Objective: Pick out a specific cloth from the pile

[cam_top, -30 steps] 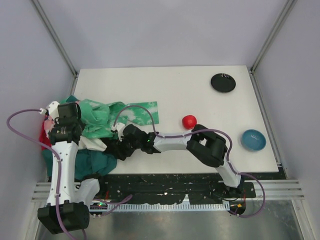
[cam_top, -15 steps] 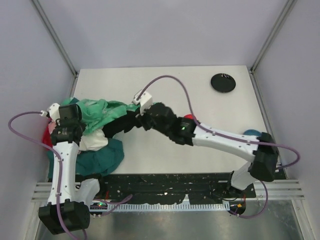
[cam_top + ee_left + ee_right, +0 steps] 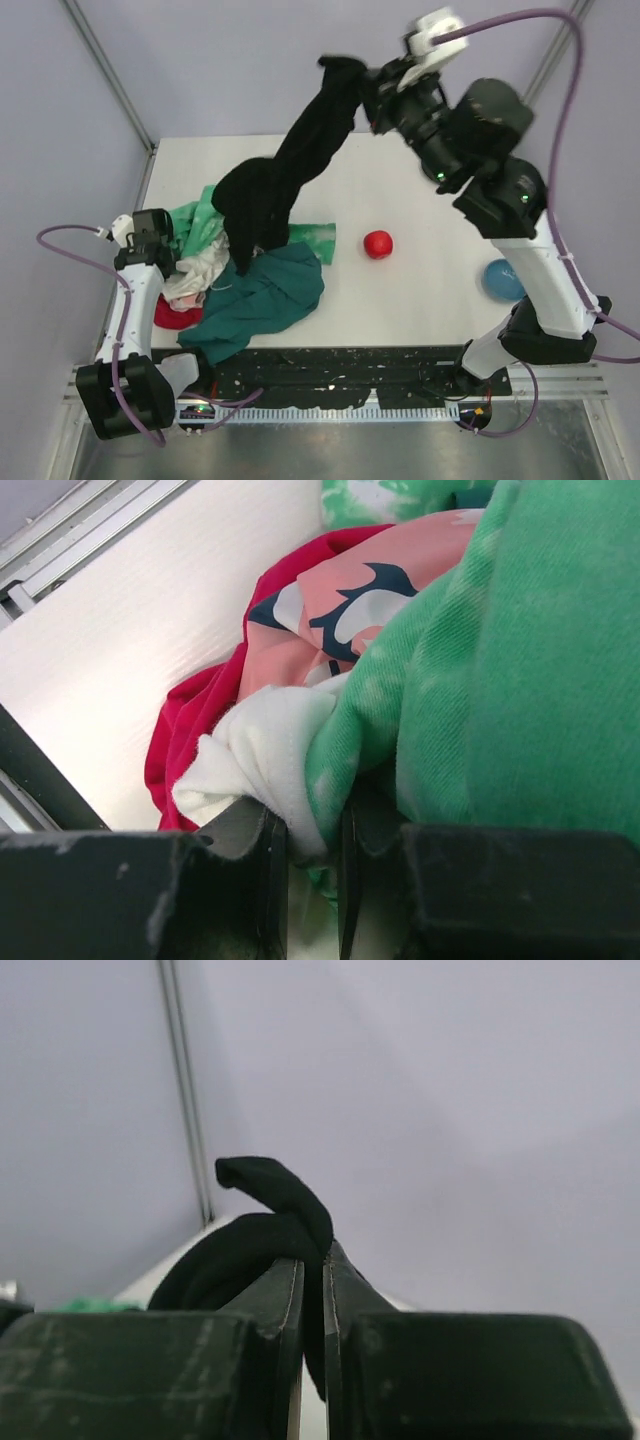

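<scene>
The black cloth [image 3: 290, 170] hangs in a long strip from my right gripper [image 3: 365, 85], which is raised high over the back of the table. In the right wrist view the jaws [image 3: 312, 1260] are shut on a fold of this cloth [image 3: 250, 1235]. Its lower end still drapes onto the pile [image 3: 250, 295], a heap of dark teal, green tie-dye [image 3: 195, 220], white and red pieces at the left. My left gripper [image 3: 165, 245] rests on the pile's left side. Its jaws [image 3: 315, 825] are shut on a fold of white cloth [image 3: 265, 755] and green tie-dye cloth [image 3: 480, 680].
A red ball [image 3: 378, 243] lies on the white table [image 3: 420, 300] right of the pile. A blue bowl [image 3: 503, 280] shows partly behind the right arm near the right edge. Grey walls and metal posts enclose the table.
My right arm has swung up and to the back right, shut on the black cloth and drawing it out of the pile. The pile has shifted. The left gripper stays shut on the pile.
</scene>
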### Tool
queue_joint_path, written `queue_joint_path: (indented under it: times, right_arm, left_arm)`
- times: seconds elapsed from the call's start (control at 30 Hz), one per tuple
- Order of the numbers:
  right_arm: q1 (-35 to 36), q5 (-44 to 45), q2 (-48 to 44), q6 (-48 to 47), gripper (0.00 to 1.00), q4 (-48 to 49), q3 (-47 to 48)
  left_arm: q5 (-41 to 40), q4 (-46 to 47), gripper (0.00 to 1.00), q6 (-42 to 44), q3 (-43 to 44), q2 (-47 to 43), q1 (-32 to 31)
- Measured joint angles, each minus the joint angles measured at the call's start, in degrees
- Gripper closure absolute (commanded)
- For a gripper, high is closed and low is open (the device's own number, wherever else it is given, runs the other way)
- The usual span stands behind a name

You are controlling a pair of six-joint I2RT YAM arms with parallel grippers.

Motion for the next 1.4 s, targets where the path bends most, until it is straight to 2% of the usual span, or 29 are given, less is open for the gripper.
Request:
queue_joint_path:
  times: [0.13,0.3,0.43,0.47,0.5,0.53,0.6,0.67,0.8,1.03,1.2,1.4]
  right_arm:
    - [-0.96,0.94,0.70,-1.27,0.95,3.30,13.55]
    - [-1.07,2.16,-4.92,-2.36,0.95,11.61,11.76]
    - [-1.11,5.75,-5.42,-5.05,0.95,15.10,11.50]
    - [-1.14,6.93,-5.11,-6.21,0.95,15.80,11.63]
    - [-1.16,8.17,-4.79,-7.52,0.95,16.52,11.72]
    - [-1.16,9.35,-4.68,-8.76,0.95,17.20,11.76]
    - [-1.18,11.47,-3.87,-11.10,0.95,18.10,11.76]
    - [-1.51,13.64,-2.75,-13.62,0.95,18.38,11.45]
    - [-2.51,16.65,-2.27,-16.81,0.95,18.60,9.88]
    - [-4.61,18.84,-3.41,-18.34,0.95,21.35,7.85]
    - [-6.95,19.08,-3.67,-18.18,0.95,25.64,5.68]
    - [-13.49,18.23,6.03,-15.26,0.95,29.73,15.13]
  left_arm:
    - [-0.59,0.20,1.00,0.04,-0.61,0.07,0.13]
    - [-1.25,0.15,1.00,0.11,-0.83,0.07,0.42]
    - [-1.40,0.11,1.00,0.15,-0.87,-0.15,1.03]
    - [-1.40,0.07,0.92,0.17,-0.87,-0.31,1.11]
    - [-1.40,0.00,0.73,0.20,-0.87,-0.44,1.18]
    - [-1.36,-0.07,0.45,0.22,-0.87,-0.61,1.25]
    - [-1.36,-0.48,0.20,0.79,-0.87,-1.14,1.27]
    - [-1.40,-1.70,0.01,1.03,-0.87,-2.38,1.73]
    - [1.22,-3.58,0.00,1.62,-0.79,-8.46,2.27]
    - [15.45,-4.20,0.00,3.63,3.21,-23.56,2.23]
    - [28.30,-3.21,0.00,6.51,11.87,-24.65,2.19]
    - [40.06,0.68,0.00,7.69,12.22,-24.06,-0.02]
